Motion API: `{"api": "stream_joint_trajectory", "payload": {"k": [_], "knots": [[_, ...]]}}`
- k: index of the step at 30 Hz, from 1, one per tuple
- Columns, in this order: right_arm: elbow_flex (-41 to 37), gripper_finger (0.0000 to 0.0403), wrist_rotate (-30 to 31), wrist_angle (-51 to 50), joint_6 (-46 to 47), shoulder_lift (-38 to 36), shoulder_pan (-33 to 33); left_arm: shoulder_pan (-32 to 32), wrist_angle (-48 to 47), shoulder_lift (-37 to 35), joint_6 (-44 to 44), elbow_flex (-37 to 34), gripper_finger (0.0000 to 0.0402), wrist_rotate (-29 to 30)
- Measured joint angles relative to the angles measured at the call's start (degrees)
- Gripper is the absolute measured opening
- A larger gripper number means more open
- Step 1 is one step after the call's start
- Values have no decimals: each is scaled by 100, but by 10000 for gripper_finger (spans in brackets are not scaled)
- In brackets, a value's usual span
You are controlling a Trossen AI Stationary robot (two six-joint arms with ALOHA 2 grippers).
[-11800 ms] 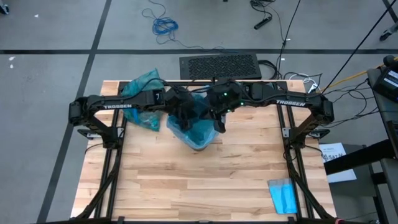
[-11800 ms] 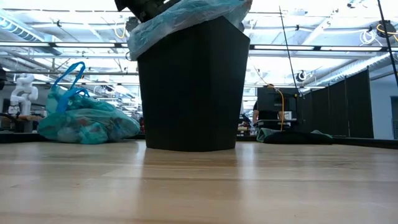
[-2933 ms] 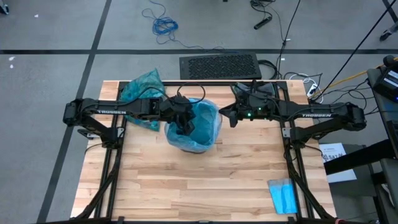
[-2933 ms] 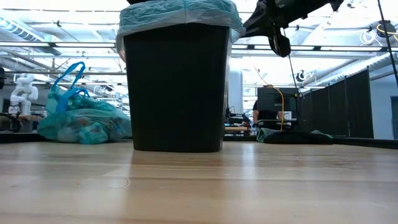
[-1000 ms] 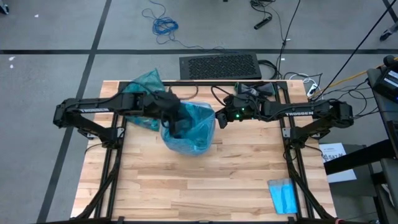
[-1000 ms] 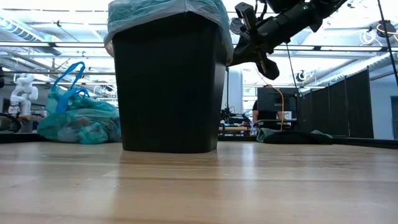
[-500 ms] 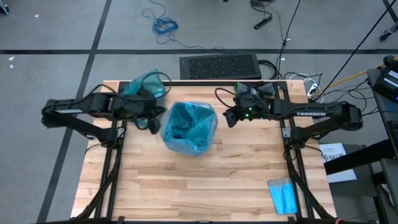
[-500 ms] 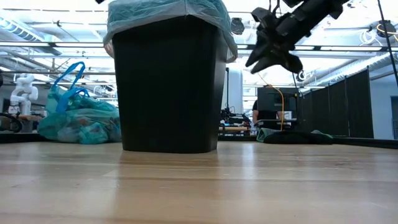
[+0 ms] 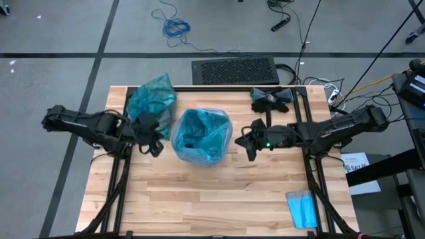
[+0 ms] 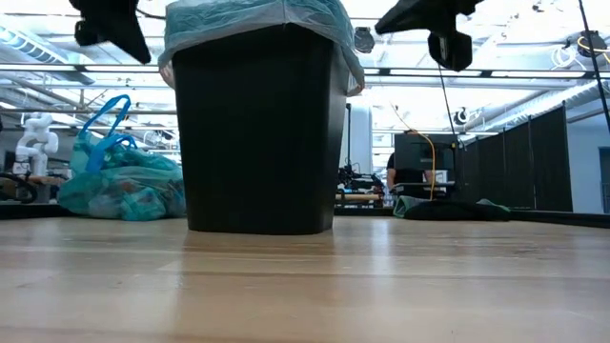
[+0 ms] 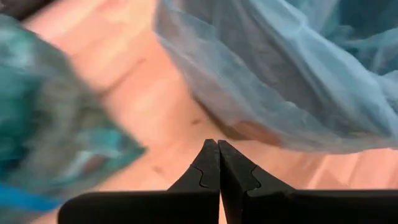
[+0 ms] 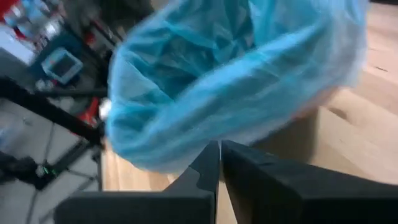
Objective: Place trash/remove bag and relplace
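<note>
- High view: the sky-blue bag (image 9: pixel 201 136) lines the bin in the middle of the table (image 9: pixel 219 199), its rim folded outward over the bin's edge; the film looks thin and crinkly, so it should be very light, limp and a little slippery, and likely to tear if pulled hard against the rim
- High view: the left tool (image 9: pixel 151 138) hangs just beside the bin on its left and the right tool (image 9: pixel 248 147) near it on the right; both are empty and apart from the liner
- High view: the filled teal-green bag (image 9: pixel 151 98) lies at the table's far left corner, right beside the bin; a folded blue cloth (image 9: pixel 303 208) sits at the near right corner and dark gloves (image 9: pixel 271 98) at the far right
- Low view: the black bin (image 10: pixel 257 129) stands upright with the liner's overhang draped a short way down its walls; that loose gathered fold is judged the best place to pinch, since the bin itself is stiff and stable
- Low view: the tied-off teal-green bag sags in a soft heap, with blue loop handles (image 10: pixel 103 122) standing up as its natural hold
- Left wrist view: the fingers are pressed together with nothing between them, above bare wood beside the liner
- Right wrist view: the fingers are likewise closed and empty, facing the liner's folded rim
</note>
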State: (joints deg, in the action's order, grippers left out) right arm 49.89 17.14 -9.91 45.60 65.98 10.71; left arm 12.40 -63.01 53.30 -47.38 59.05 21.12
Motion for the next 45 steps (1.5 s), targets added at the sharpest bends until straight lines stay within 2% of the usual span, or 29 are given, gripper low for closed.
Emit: {"api": "stream_joint_trajectory", "payload": {"k": [6,13,22,26,29,35,41,45], "knots": [[2,2,116,586,183,417,143,277,1443,-147,-317,-925,0,-79],[2,0,16,878,348,859,87,253,2777,349,12,-1076,0,-95],[-2,0,-93,780,123,909,-507,-399,3424,1039,706,-1083,0,-222],[-2,0,-342,558,-104,903,-911,-897,3596,1125,1070,-1083,0,-527],[-2,0,-362,179,-104,802,-1034,-1094,3660,1126,1179,-1083,0,-756],[-2,0,-407,-90,-326,354,-939,-1044,3613,813,1178,-1072,0,-940],[-2,0,-397,-101,-728,-412,-943,-891,3609,141,1174,-1031,0,-957],[-2,0,-520,-101,-1374,-1065,-912,-723,3737,-457,1397,-1021,0,-885]]}}
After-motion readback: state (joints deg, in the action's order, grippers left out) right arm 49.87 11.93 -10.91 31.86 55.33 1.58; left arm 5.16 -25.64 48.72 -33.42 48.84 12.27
